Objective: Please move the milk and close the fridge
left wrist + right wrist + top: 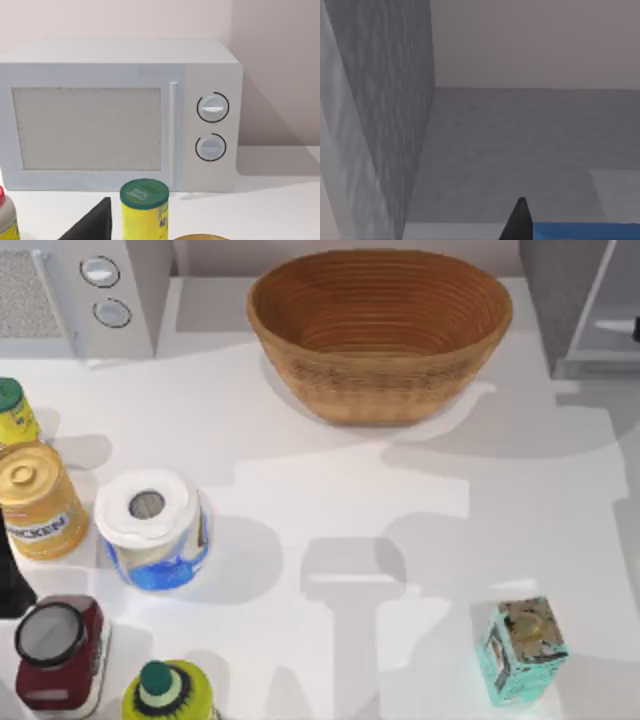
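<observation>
The fridge stands at the table's far right corner, its pale door panel swung open. My right gripper reaches into it at the top view's right edge. In the right wrist view the grey inside wall of the fridge lies ahead. There one dark fingertip presses against the blue edge of the milk, so the gripper is shut on the carton. My left arm stays parked at the left edge, facing the microwave.
A microwave with two knobs stands far left and a wicker basket at the far middle. A teal carton stands near right. A paper roll, yellow cans, a red container and a bottle crowd the left.
</observation>
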You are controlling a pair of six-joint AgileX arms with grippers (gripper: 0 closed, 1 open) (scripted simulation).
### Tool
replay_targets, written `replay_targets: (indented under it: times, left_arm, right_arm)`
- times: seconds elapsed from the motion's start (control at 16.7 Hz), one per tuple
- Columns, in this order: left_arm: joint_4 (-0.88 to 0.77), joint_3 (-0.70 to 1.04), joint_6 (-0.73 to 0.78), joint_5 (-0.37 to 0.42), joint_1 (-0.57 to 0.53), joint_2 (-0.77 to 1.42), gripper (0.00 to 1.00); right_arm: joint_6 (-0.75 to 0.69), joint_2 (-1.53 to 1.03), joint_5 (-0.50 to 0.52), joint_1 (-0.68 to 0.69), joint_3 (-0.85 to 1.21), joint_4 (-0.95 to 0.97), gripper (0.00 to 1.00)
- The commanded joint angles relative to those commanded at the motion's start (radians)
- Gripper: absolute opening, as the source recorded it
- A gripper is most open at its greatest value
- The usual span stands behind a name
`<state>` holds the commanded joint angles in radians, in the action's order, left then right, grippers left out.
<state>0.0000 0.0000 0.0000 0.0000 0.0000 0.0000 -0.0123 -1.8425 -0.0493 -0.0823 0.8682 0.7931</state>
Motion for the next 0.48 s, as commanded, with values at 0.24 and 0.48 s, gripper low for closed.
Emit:
replay_targets:
  times: [0.24, 0.48]
  left_arm:
    - [0.000, 0.000, 0.000, 0.000, 0.000, 0.000, 1.00]
    - [0.000, 0.000, 0.000, 0.000, 0.000, 0.000, 1.00]
  right_arm:
    - [-0.017, -0.168, -0.044, -0.047, 0.332, -0.214, 0.00]
    - [-0.033, -0.302, -0.094, -0.097, 0.506, -0.370, 0.00]
